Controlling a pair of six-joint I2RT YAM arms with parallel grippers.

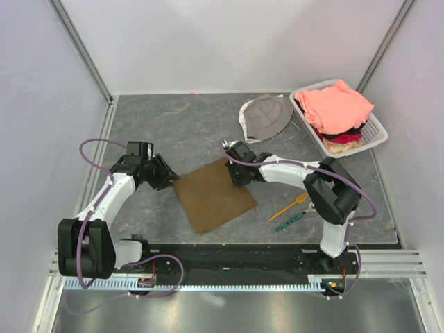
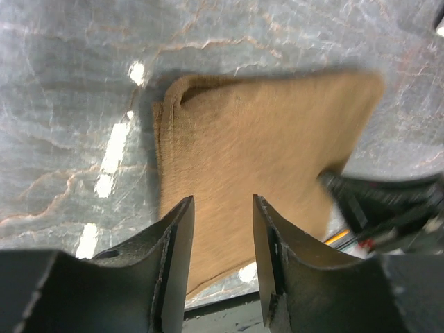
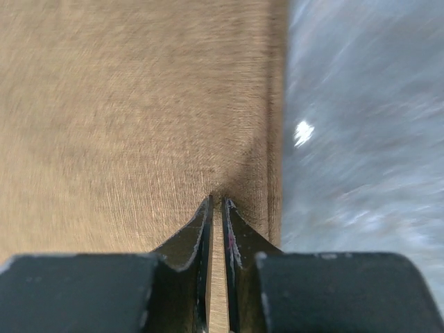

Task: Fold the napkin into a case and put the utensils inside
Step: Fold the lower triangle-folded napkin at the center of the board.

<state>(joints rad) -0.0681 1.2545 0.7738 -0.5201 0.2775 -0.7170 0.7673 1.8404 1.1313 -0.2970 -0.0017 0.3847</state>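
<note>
The table [image 1: 159,125] is a grey slab with pale marble-like veining, and in the left wrist view bright patches of light reflect off it. Plain white walls [image 1: 229,41] close it in on three sides, with slanted metal frame posts [image 1: 80,48] rising at the far corners. A black rail [image 1: 229,255] along the near edge carries both arm bases.

The napkin [image 1: 214,194] lies flat near the middle of the table, turned so its corners point roughly toward the edges. In the left wrist view its edge shows doubled layers of cloth [image 2: 263,159].

The left claw [image 1: 163,173] hovers above the napkin's left corner. Its own camera shows the fingers [image 2: 173,257] held moderately apart, gripping nothing, with brown cloth visible between them.

The right claw [image 1: 236,173] is on the napkin's far right edge. In its own camera the fingers [image 3: 201,229] are drawn almost together, the tips pinching the cloth just inside the edge.

The orange fork [image 1: 290,207] and the green utensil [image 1: 291,220] lie side by side on bare table to the right of the napkin, near the right arm's base and apart from the cloth.

At the far right, a grey bucket hat [image 1: 267,116] rests beside a white basket [image 1: 378,135] heaped with salmon-pink clothes [image 1: 338,104]
</note>
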